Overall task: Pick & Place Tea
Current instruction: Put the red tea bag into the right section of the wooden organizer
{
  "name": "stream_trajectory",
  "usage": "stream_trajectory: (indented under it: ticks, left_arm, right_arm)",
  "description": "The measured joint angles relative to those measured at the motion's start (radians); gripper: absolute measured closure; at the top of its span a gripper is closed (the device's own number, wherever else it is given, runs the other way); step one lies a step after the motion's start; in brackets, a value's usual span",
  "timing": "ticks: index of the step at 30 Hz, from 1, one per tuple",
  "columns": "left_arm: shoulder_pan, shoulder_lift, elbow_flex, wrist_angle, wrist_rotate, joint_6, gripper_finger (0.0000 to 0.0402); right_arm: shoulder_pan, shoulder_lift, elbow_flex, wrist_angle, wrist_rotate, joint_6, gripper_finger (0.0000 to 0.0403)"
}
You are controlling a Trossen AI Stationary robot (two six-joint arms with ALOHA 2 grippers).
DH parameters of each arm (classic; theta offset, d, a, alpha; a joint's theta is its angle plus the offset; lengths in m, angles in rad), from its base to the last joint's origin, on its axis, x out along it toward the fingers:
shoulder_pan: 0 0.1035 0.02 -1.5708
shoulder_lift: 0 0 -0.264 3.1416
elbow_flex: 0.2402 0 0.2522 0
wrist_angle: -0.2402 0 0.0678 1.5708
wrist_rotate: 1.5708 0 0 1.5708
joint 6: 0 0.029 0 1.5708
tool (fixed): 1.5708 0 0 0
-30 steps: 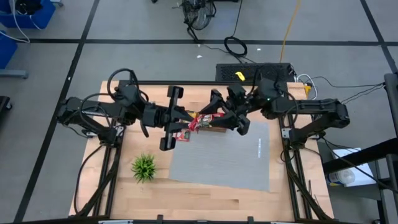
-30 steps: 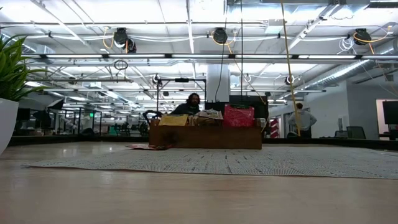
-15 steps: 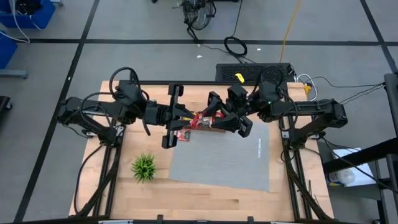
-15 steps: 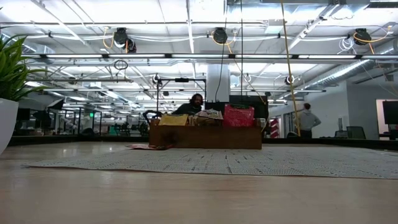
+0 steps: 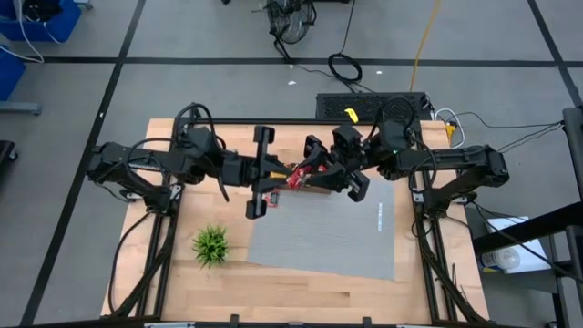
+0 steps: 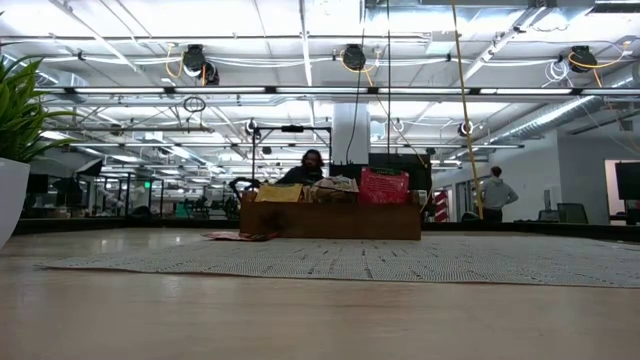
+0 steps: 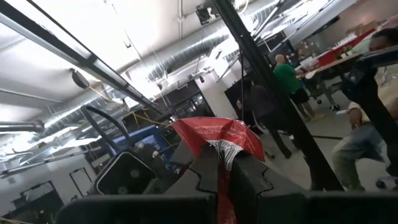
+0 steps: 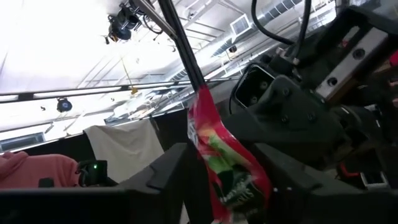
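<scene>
Clamped tight, left gripper on a red tea packet, held up above the wooden tray at the table's far side. Right gripper straddling that same packet, fingers either side, grip impossible to tell. More packets standing in the tray.

An open-plan robotics lab, industrial in feel. Overhead runs an exposed ceiling with bare ducts, strip lights and hanging cables. Beneath that ceiling, a wooden desk stands on grey floor marked with dark tape lines, cords trailing beside it. Beyond the desk, people stand among workstations and monitors. A potted plant sits at the desk's edge.
</scene>
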Motion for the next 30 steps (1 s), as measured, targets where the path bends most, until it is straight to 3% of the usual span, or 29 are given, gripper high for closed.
stream_trajectory:
  ticks: [13, 16, 21, 26, 30]
  left_arm:
    - [0.001, 0.000, 0.000, 0.055, -0.016, 0.016, 0.0384]
    - [0.001, -0.001, 0.000, 0.055, -0.021, 0.010, 0.0382]
    - [0.002, -0.015, 0.000, 0.055, -0.034, -0.071, 0.0326]
    - [0.002, -0.062, -0.001, -0.025, -0.180, -0.202, 0.0267]
    - [0.004, -0.109, 0.000, -0.116, -0.220, -0.270, 0.0227]
  right_arm:
    - [-0.001, -0.001, 0.000, -0.019, -0.005, -0.032, 0.0381]
    - [0.003, -0.001, 0.000, -0.019, -0.004, -0.063, 0.0397]
    - [0.004, -0.001, 0.000, -0.013, -0.005, -0.075, 0.0401]
    - [-0.001, -0.020, 0.001, -0.011, -0.027, -0.083, 0.0402]
    - [-0.009, -0.037, 0.001, -0.041, -0.057, -0.085, 0.0403]
